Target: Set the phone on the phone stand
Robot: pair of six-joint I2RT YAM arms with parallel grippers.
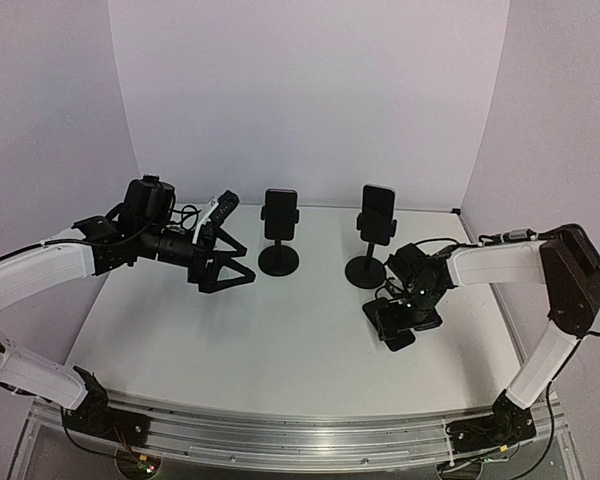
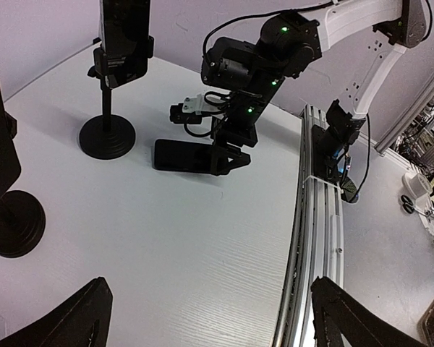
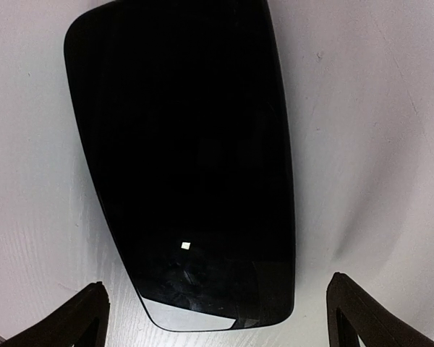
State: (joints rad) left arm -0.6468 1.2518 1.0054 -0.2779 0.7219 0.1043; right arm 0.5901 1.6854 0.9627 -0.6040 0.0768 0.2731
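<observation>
Right tool [image 3: 218, 282] splayed over the flat phone [image 3: 188, 159], seemingly untouched, top edge cropped; left tool [image 2: 210, 289] released.

Phone [image 2: 179, 155] end hidden behind right gripper [image 2: 223, 153]; nearer stand [image 2: 14, 224] cropped at left edge.

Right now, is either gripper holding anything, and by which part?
Nothing is held. The right gripper hangs open over the phone flat on the table, jaws clear of its edges; the left gripper is open, empty.

The left gripper [image 1: 244, 260] is hovering, jaws spread, beside the left stand [image 1: 278, 260]. The right gripper [image 1: 402, 325] is pointing down, jaws spread, over a flat phone [image 1: 383, 320] near the right stand [image 1: 366, 270].
</observation>
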